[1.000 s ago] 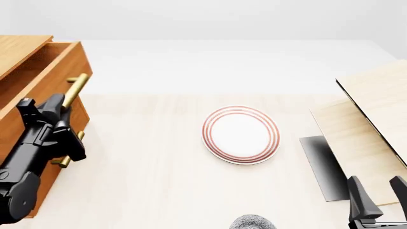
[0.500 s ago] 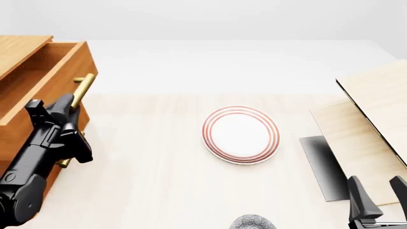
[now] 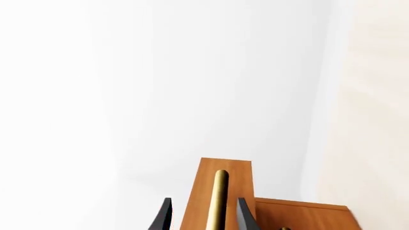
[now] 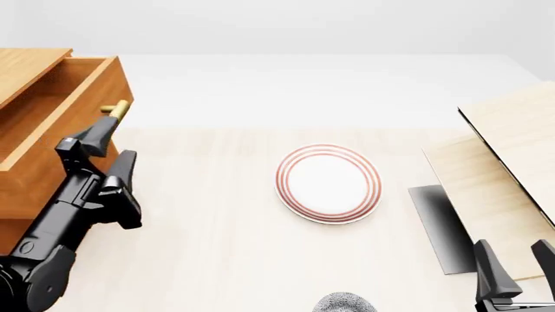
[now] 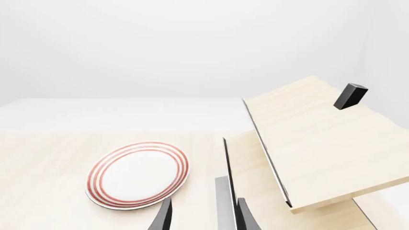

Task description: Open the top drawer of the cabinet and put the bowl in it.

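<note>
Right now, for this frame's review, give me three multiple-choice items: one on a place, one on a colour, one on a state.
1. Where is the bowl in the front view?
A. inside the top drawer
B. at the near edge, below the plate
C. on the pale boards

2. What colour are the plate's rings?
A. red
B. blue
C. green

3. What state is the top drawer in?
A. shut flush
B. pulled out
C. removed from the cabinet

Answers: 1 B, only its speckled rim shows there. 2 A, red rings circle the white centre. 3 B, its tray juts out, the open left pincer beside its brass handle.
</note>
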Motion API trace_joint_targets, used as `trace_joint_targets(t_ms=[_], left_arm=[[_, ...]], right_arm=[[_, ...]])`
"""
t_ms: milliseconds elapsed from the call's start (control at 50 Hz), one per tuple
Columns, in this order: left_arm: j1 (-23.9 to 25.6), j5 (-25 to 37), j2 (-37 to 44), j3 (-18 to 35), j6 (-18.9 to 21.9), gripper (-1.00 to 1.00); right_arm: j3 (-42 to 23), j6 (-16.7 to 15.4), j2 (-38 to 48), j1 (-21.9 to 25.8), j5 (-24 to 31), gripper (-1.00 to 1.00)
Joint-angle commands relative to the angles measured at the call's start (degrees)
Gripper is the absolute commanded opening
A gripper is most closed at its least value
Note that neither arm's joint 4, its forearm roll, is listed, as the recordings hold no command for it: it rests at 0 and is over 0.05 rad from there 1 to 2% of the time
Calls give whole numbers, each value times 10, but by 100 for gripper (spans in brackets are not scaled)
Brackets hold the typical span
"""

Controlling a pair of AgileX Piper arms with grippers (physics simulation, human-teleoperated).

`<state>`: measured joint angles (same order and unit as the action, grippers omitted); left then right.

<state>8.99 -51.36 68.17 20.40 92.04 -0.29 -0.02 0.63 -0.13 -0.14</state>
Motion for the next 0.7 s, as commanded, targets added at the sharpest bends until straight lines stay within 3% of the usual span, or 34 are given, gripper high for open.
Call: trace_joint_targets(t_ms=[20, 180, 300, 460, 500, 560, 660, 700], left_arm=[[24, 21, -27, 1, -6, 100], [29, 71, -75, 11, -31, 100], [28, 140, -118, 25, -73, 100], [11, 257, -174, 60, -161, 100], [-5, 269, -182, 60, -167, 100], [-11, 326, -201, 100, -217, 100], [-27, 363, -219, 121, -248, 100], [-27, 402, -224, 146, -284, 100]], right_arm=[[0, 0, -1, 0, 0, 100], [0, 0, -1, 0, 0, 100], [0, 0, -1, 0, 0, 100], [0, 0, -1, 0, 0, 100], [0, 0, -1, 0, 0, 100], [0, 0, -1, 1, 0, 100], [0, 0, -1, 0, 0, 100], [0, 0, -1, 0, 0, 100]])
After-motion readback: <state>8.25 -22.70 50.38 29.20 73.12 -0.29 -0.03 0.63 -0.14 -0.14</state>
